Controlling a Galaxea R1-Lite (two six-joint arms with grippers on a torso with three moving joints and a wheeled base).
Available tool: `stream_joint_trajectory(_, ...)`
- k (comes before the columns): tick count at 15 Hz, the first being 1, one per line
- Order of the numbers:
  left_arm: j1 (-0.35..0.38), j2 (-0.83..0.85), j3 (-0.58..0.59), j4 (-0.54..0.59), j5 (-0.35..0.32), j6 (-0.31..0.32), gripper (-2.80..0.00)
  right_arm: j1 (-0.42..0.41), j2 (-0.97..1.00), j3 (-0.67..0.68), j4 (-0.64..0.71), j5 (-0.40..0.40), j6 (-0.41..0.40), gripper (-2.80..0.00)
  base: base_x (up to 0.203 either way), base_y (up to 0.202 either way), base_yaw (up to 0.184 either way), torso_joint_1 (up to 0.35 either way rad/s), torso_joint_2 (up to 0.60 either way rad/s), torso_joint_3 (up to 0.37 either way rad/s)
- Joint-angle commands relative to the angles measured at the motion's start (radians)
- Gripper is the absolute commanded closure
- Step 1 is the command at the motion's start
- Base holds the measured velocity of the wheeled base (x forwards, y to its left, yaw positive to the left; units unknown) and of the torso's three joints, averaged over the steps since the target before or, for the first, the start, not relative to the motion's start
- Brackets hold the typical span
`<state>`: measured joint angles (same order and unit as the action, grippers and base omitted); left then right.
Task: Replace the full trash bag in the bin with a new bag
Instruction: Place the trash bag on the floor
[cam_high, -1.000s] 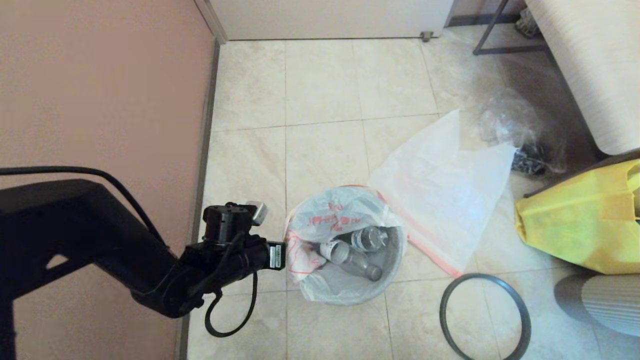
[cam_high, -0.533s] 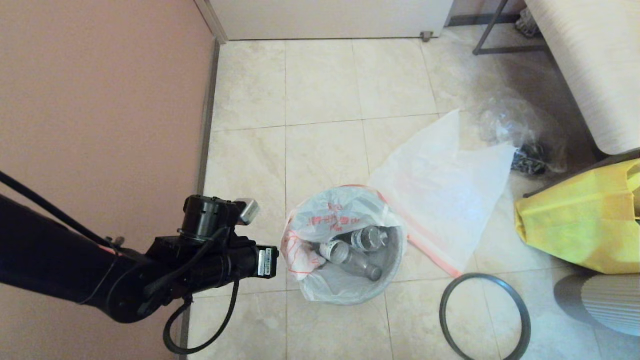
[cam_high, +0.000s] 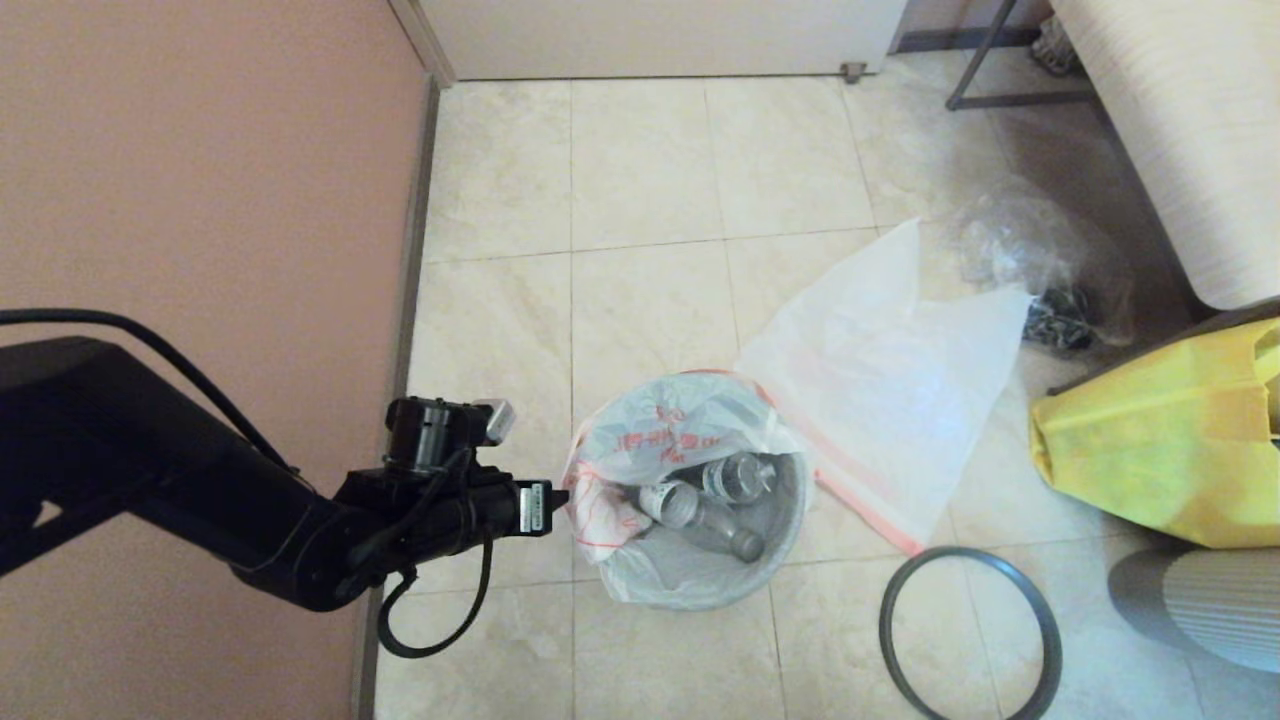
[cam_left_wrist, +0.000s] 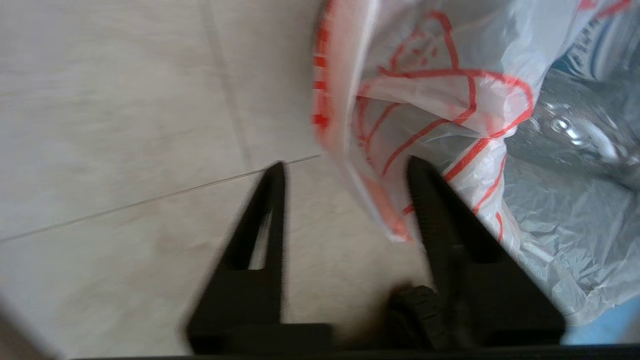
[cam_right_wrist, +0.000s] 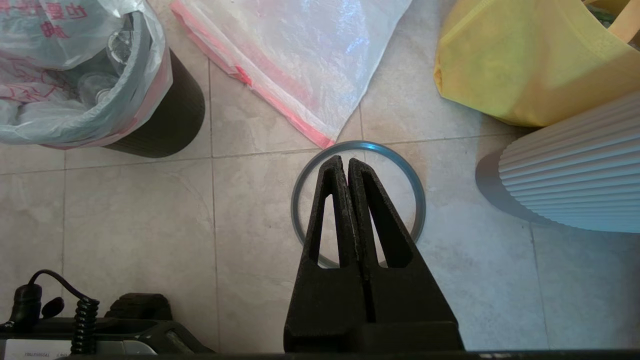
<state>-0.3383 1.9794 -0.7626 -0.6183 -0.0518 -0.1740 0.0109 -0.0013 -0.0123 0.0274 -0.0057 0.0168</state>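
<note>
The full trash bag (cam_high: 665, 435), thin white plastic with red drawings and clear bottles (cam_high: 700, 510) inside, lines the dark bin (cam_right_wrist: 175, 115) and folds over its rim. My left gripper (cam_left_wrist: 346, 165) is open at the bag's left edge (cam_high: 563, 496). A red-printed flap of the bag (cam_left_wrist: 385, 200) hangs between its fingers, near the one on the bin's side. The new bag (cam_high: 880, 380), milky white with an orange-pink hem, lies flat on the floor right of the bin. My right gripper (cam_right_wrist: 345, 161) is shut and empty above the grey hoop (cam_right_wrist: 300, 200).
The hoop (cam_high: 1040, 620) lies on the tiles front right of the bin. A yellow bag (cam_high: 1150, 440) and a white ribbed object (cam_high: 1200, 600) stand at the right. A crinkled clear bag (cam_high: 1040, 260) lies behind them. A pink wall (cam_high: 200, 200) runs along the left.
The left arm drew back from the bag half a second ago, then came forward again to its left edge. The bag and bin have stayed put.
</note>
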Motion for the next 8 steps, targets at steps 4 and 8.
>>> stream_joint_trajectory(4,0.058,0.164,-0.046,-0.035,-0.129,0.009,-2.8,0.0,0.001,0.0,0.001,0.0,0.0,0.0,0.0,0.0,0.0,0.0,0.0,0.0)
stream_joint_trajectory(8,0.098,0.269,-0.113,-0.07,-0.192,0.067,-2.8,0.0,0.001,0.0,0.0,0.0,0.0,0.0,0.0,0.0,0.0,0.0,0.0,0.0)
